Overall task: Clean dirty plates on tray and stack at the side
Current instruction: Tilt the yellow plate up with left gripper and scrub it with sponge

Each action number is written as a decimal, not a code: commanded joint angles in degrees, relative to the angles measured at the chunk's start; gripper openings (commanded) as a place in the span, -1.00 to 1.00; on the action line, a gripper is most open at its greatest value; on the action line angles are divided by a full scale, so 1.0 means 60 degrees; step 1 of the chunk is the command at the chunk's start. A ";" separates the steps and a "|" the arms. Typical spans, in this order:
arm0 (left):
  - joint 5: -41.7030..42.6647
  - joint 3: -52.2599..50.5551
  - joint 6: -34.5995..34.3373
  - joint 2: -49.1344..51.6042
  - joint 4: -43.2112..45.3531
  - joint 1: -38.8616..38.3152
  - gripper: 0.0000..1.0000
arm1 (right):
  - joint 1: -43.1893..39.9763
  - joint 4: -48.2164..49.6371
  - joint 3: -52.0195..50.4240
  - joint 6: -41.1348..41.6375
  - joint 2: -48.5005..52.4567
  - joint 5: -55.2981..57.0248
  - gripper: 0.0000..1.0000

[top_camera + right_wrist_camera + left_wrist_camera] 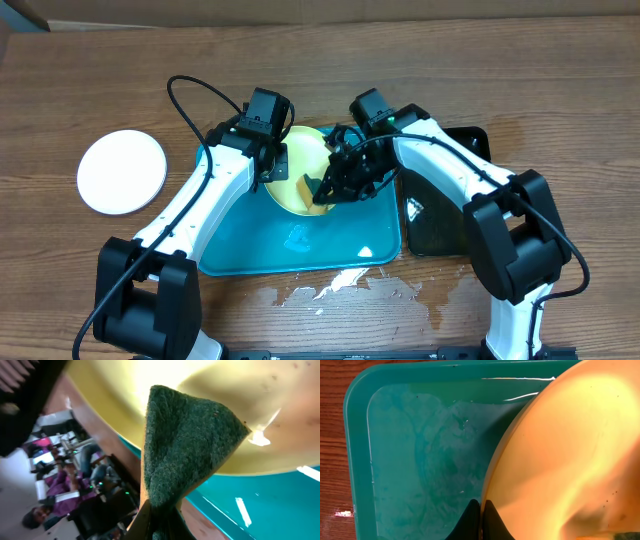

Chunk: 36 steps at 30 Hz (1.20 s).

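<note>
Far left, a round white plate lies alone on the open wooden table. The left gripper pinches the rim of the pale yellow round plate, tilted above the turquoise plastic tray. The right gripper clamps a green scouring pad against its face.

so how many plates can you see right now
2: a white plate on the table left of the turquoise tray, and a pale yellow plate held over the tray by the left claw. Others may be hidden.
</note>
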 commanded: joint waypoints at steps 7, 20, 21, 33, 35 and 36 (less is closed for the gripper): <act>-0.0171 0.0255 -0.0171 0.0084 0.0036 0.0000 -0.92 | 0.0025 -0.0273 -0.0040 -0.0073 -0.0208 0.1348 -0.93; -0.0175 0.0255 -0.0171 0.0084 0.0044 0.0000 -0.92 | 0.0084 -0.0200 -0.0040 -0.0069 -0.0204 0.1337 -0.92; -0.0171 0.0255 -0.0171 0.0087 0.0044 0.0000 -0.92 | 0.0113 -0.0164 -0.0040 -0.0069 -0.0204 0.1337 -0.92; -0.0171 0.0255 -0.0168 0.0084 0.0047 0.0000 -0.92 | 0.0539 0.0189 -0.0040 -0.0073 -0.0011 0.1344 -0.93; -0.0175 0.0255 -0.0168 0.0084 0.0047 0.0000 -0.92 | 0.0539 0.0280 -0.0040 -0.0073 0.0040 0.1355 -0.93; -0.0175 0.0255 -0.0168 0.0084 0.0047 0.0000 -0.92 | 0.0521 0.0335 -0.0040 -0.0076 0.0058 0.1399 -0.93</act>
